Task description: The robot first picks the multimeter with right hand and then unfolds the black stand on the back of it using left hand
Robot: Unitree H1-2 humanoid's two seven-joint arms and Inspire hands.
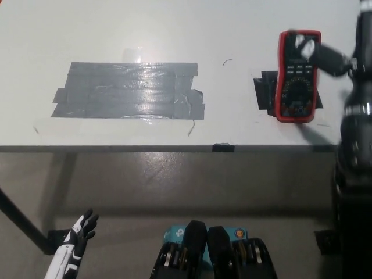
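Note:
The red and black multimeter [296,93] lies face up on the white table [232,23] at the right, on a patch of black tape [264,93]. My black right hand [328,57] hovers at the multimeter's upper right, blurred by motion. It is open, and one fingertip [302,42] reaches over the display. The black arm runs down the right edge of the picture. My white left hand [80,229] rests low at the lower left, below the table's front edge, with its fingers apart. The stand on the multimeter's back is hidden.
A large patch of grey tape [128,90] covers the table's left middle. A small black clip [223,147] sits on the front edge. Below the edge is dark floor, with a table leg [20,218] at the far left.

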